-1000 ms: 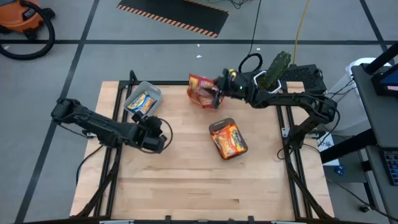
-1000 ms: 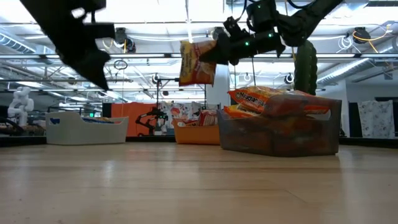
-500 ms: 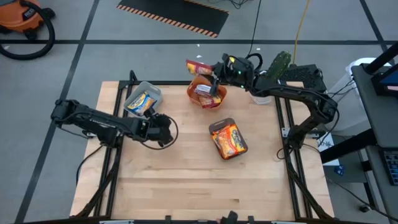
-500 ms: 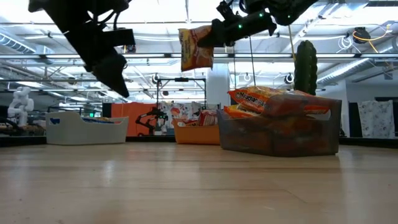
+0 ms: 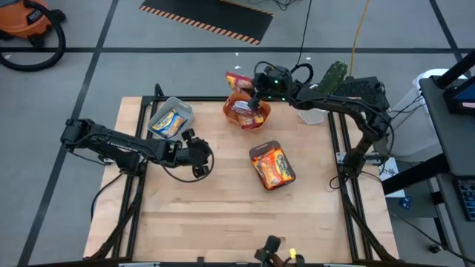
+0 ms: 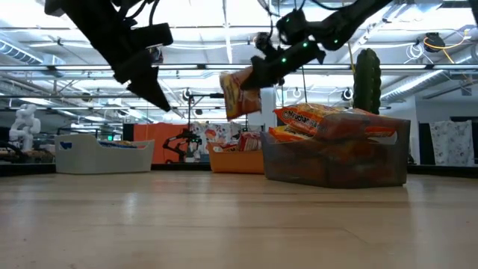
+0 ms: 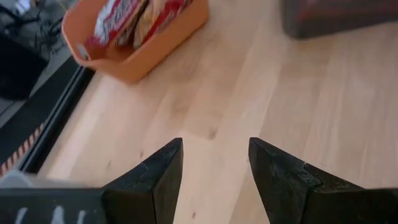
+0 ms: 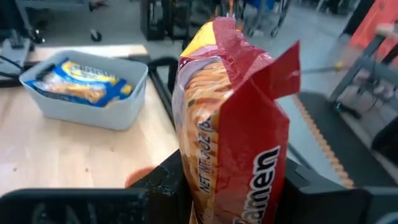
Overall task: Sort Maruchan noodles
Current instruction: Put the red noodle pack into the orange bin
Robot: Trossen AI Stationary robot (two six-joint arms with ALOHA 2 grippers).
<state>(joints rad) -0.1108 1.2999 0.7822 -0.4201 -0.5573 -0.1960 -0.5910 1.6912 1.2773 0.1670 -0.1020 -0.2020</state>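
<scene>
My right gripper [image 5: 254, 90] is shut on a red-and-orange Maruchan noodle packet [image 5: 237, 79], held in the air over the far side of the orange tray [image 5: 261, 116]. That tray holds more red packets [image 5: 243, 110]. A dark grey tray [image 5: 259, 153] in the middle of the table holds orange packets [image 5: 274, 167]. A light grey tray [image 5: 178, 105] at the far left holds a yellow-and-blue packet [image 5: 168, 122]. My left gripper [image 5: 200, 159] hangs open above bare table, left of the dark tray, holding nothing. My right gripper pinches the packet's two flat faces between its two fingers, at one end of the packet [image 8: 219, 177]. The fingers [image 6: 263, 69] reach it from the table's right side, slanting slightly down. The packet [image 6: 240, 93] is lifted clear and hangs tilted from the fingertips.
The three trays stand along the far half of the table; the near half is bare wood [image 5: 237, 222]. A green cactus-shaped object [image 5: 330, 80] stands past the far right corner. A small dark object [image 5: 273, 251] is moving in over the near edge.
My right gripper has carried the packet from over the orange tray's left part toward the table's far edge, first rising, then tipping the packet aslant. My left gripper has moved toward the table's right edge and rolled about its wrist, staying open.
</scene>
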